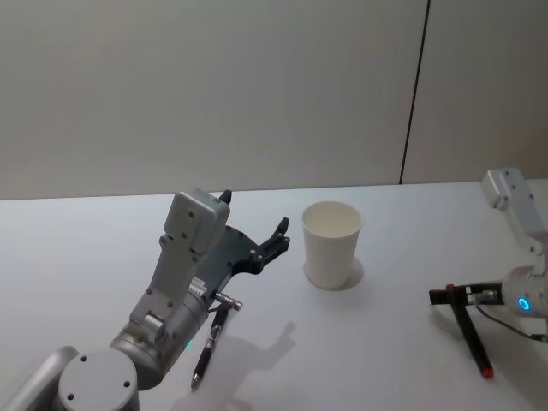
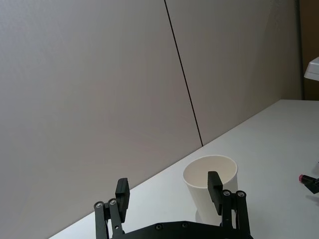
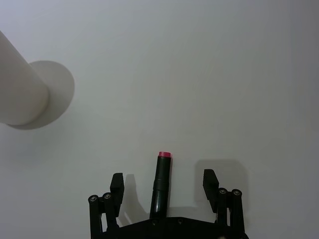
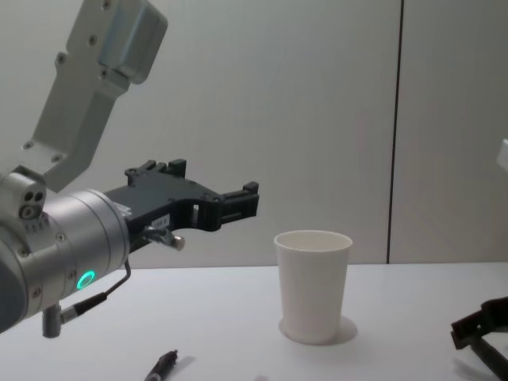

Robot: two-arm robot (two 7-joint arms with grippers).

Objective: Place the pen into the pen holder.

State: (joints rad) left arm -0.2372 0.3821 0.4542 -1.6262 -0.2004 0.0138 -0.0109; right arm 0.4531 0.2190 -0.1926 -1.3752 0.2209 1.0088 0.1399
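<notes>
Pens [image 1: 208, 345] [image 1: 473, 340] — two; pen holder [image 1: 331, 244] — one

- Left arm [image 1: 184, 257]: silver-grey housings, green light ring [image 4: 86, 279], thin grey cable [image 4: 111, 295].
- Right arm [image 1: 512, 197]: white link, blue light ring [image 1: 523, 303].
- Left gripper [image 2: 168, 181], right gripper [image 3: 163, 177]: black, screw-pinned fingers [image 2: 215, 185].
</notes>
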